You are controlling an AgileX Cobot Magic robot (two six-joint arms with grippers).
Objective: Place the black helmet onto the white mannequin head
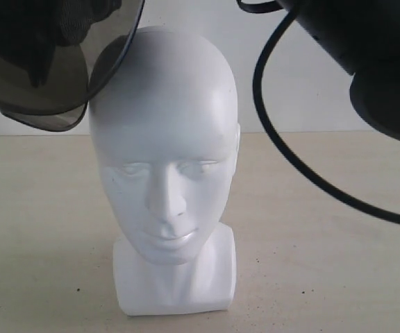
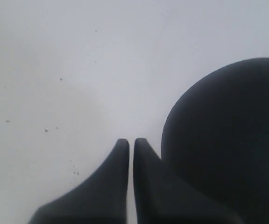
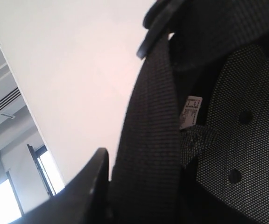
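**Helmet up top left, head bare**

Far left, up high, the black helmet (image 1: 26, 35) hangs in the air. Its smoky visor (image 1: 54, 104) overlaps the crown of the white mannequin head (image 1: 165, 139); can't tell if they touch. The head stands upright on the table (image 1: 325, 263). To the right there's a black arm (image 1: 377, 48) and a looping cable (image 1: 257, 80).

The left gripper (image 2: 131, 144) has its fingers nearly together with nothing between them, shell just beside. The right gripper (image 3: 111, 161) looks clamped on the helmet's rim, both fingers showing. The white label (image 3: 190, 112) on the lining has print too tiny to read.
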